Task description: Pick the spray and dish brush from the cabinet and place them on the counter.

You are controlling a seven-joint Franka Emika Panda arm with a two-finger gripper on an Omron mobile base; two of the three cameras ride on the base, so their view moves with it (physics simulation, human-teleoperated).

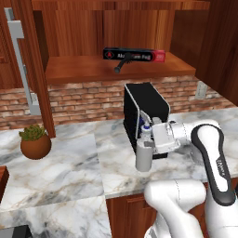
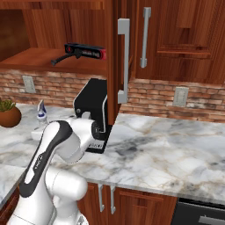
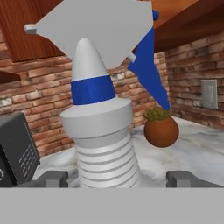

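Centre frame, our tool (image 1: 149,148) grips pale grey spray bottle (image 1: 143,156) by ribbed neck, base near marble worktop (image 1: 65,162). Risk: we release tilted, bottle topples against black coffee machine (image 1: 144,109).

Spray (image 3: 103,127) base cut off by the hand view's bottom edge; in the right base view only its head (image 2: 41,110) clears the arm. Finger tips (image 3: 52,178) barely rise into the hand view, contact with the bottle unclear. Coffee machine (image 2: 92,112) lower front hidden behind the arm. Dish brush (image 1: 121,64) too small for detail. Label on the black-and-red box (image 1: 135,55) unreadable.
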